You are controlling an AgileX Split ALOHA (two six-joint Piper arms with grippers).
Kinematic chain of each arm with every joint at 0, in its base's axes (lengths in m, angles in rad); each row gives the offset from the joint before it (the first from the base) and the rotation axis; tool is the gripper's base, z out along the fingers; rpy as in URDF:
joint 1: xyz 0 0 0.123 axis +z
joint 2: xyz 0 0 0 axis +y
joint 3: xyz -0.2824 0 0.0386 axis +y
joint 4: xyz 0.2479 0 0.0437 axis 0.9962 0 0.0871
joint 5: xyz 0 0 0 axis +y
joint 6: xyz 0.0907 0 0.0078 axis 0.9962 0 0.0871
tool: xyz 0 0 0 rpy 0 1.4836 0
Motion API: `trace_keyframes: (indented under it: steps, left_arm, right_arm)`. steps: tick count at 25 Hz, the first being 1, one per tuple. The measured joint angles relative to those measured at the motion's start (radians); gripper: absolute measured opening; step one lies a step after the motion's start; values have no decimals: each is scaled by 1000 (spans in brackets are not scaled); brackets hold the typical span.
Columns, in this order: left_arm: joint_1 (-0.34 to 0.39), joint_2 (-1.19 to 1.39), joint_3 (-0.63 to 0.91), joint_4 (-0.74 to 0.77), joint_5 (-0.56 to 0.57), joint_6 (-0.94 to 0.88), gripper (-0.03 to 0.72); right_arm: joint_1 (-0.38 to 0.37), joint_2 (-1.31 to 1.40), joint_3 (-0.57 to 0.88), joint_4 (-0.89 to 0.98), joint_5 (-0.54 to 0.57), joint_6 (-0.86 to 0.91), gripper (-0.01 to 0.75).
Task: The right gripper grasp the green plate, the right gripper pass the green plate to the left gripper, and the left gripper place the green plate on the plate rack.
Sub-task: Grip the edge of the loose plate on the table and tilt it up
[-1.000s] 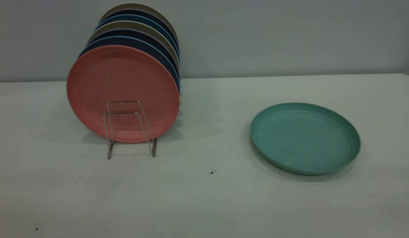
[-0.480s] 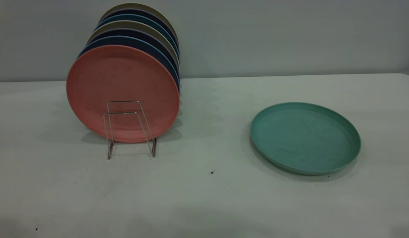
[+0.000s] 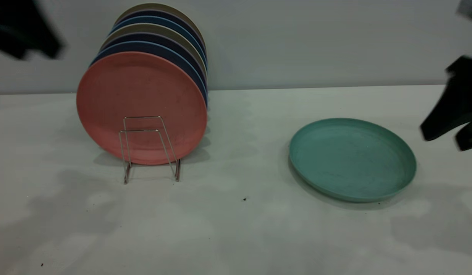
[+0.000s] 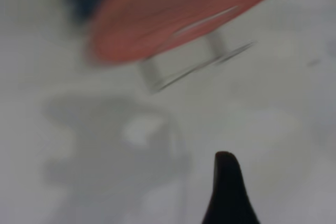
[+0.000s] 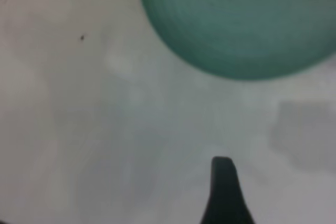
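The green plate [image 3: 352,158] lies flat on the white table at the right; it also shows in the right wrist view [image 5: 241,19]. My right gripper [image 3: 441,140] hangs open and empty at the right edge, just right of the plate and above the table, not touching it. One of its fingers [image 5: 223,192] shows in the right wrist view. The plate rack [image 3: 140,130] stands at the left with its two front loops free. My left gripper [image 3: 22,34] is a blur high at the top left, empty. One of its fingers [image 4: 227,192] points toward the rack [image 4: 194,66].
A salmon-pink plate [image 3: 140,95] stands upright in the rack, with several dark blue and olive plates [image 3: 155,34] behind it. The pink plate also shows in the left wrist view [image 4: 178,9]. The table's [image 3: 236,229] back edge meets a grey wall.
Both arms have come into the exterior view, the left at the top left and the right at the right edge beside the green plate. Their shadows now fall on the table. Plates and rack unmoved.
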Motion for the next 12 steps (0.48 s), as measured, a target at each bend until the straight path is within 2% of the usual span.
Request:
trace_keyframes:
  steps: [3,7,12]
  left_arm:
    - [-70,126,-61,-138,-33,69,537]
    - [-163,285,-141,-289,-54,137,537]
    - [-245,408,-204,-367,-100,179,537]
  right_arm:
    - [-27,130,-79,55,2,-54,552]
    - [-100,278,-202,103,37,-97,552]
    - [-177,446,-343,133,112,-127,552]
